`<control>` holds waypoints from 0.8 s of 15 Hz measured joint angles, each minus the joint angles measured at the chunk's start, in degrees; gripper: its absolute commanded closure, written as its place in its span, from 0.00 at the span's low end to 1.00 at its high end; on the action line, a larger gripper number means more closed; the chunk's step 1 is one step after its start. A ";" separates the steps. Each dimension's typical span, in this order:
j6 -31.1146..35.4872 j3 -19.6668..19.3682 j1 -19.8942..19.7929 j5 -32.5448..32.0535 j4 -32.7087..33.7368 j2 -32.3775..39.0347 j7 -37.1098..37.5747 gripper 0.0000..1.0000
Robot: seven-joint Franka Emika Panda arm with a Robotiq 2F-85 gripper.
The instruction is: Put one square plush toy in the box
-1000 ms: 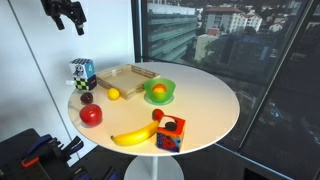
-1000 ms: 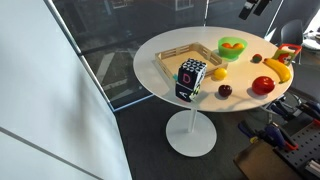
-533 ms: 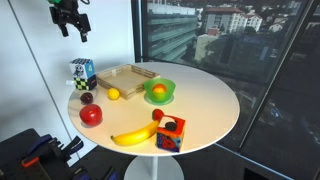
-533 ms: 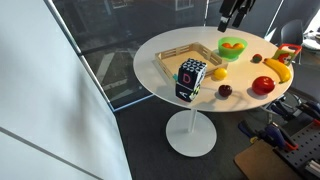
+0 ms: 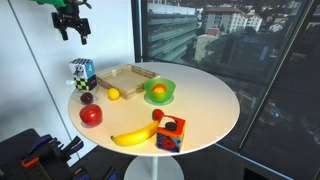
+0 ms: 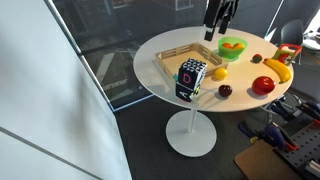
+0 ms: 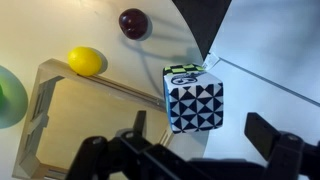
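Tall glazing (image 5: pixel 230 40) with a city view is forming the background, and a round white table (image 5: pixel 210 100) is standing in front of it. The gripper (image 5: pixel 75 35) is hanging high above the table's edge, well apart from every item. In the wrist view its two fingers (image 7: pixel 272 142) are standing wide apart with nothing between them, so the claw is released. The square plush toy (image 7: pixel 195 100), showing a black-and-white triangle face and blue patches, is resting on top of another cube close to the rim. It is sitting outside the box (image 7: pixel 90 125), just beside one long wall; contact with that wall cannot be confirmed. In both exterior views the toy (image 6: pixel 190 78) is standing at the table edge next to the low tan wooden box (image 6: pixel 188 58). A lemon (image 7: pixel 85 61) is lying just beside another wall of the box, and a dark plum (image 7: pixel 133 22) is lying near it. A green bowl (image 5: pixel 168 92) is sitting beside the box with an orange-coloured item (image 5: pixel 157 91) lying inside it. A red apple (image 5: pixel 91 115), a banana (image 5: pixel 133 136) and a larger red-orange-blue cube (image 5: pixel 170 133) are resting on the part of the table away from the box.
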 measured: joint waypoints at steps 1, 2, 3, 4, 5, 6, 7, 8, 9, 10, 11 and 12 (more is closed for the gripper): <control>-0.32 0.45 -0.02 -0.92 0.50 0.66 0.31 0.00; -0.57 0.86 -0.04 -1.94 0.94 1.29 0.77 0.00; -0.72 1.25 -0.06 -2.88 1.30 1.90 1.14 0.00; -0.74 1.59 -0.07 -3.63 1.55 2.44 1.57 0.00; -0.74 1.89 -0.07 -4.23 1.70 2.95 1.91 0.00; -0.74 2.18 -0.06 -4.60 1.78 3.45 2.05 0.00; -0.73 2.45 -0.06 -4.90 1.85 3.92 2.12 0.00; -0.71 2.70 -0.06 -5.24 1.88 4.35 2.25 0.00; -0.69 2.93 -0.05 -5.61 1.90 4.76 2.49 0.00; -0.66 3.15 -0.05 -5.87 1.91 5.11 2.74 0.00; -0.59 3.36 -0.05 -6.22 1.92 5.50 3.06 0.00; -0.45 3.55 -0.05 -6.58 1.92 5.90 3.40 0.00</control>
